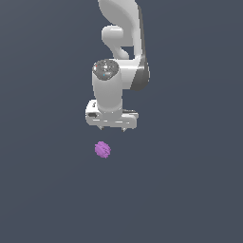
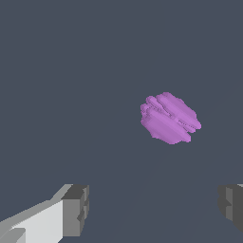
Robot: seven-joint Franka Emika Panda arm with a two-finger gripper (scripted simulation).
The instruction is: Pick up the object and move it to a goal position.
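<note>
Below my gripper point(image 1: 112, 128), slightly toward the exterior view's left, the object point(image 1: 102, 149) lies alone on the bench, and with jaws wide open and empty I judge it light, stiff and bumpy, best pinched across its middle.

surface: plain dark grey-blue floor point(image 1: 190, 190) | on it: purple lump point(image 1: 102, 149)

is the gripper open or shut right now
Open. In the wrist view the two fingers stand wide apart with nothing between them; the purple lump lies apart from them.
</note>
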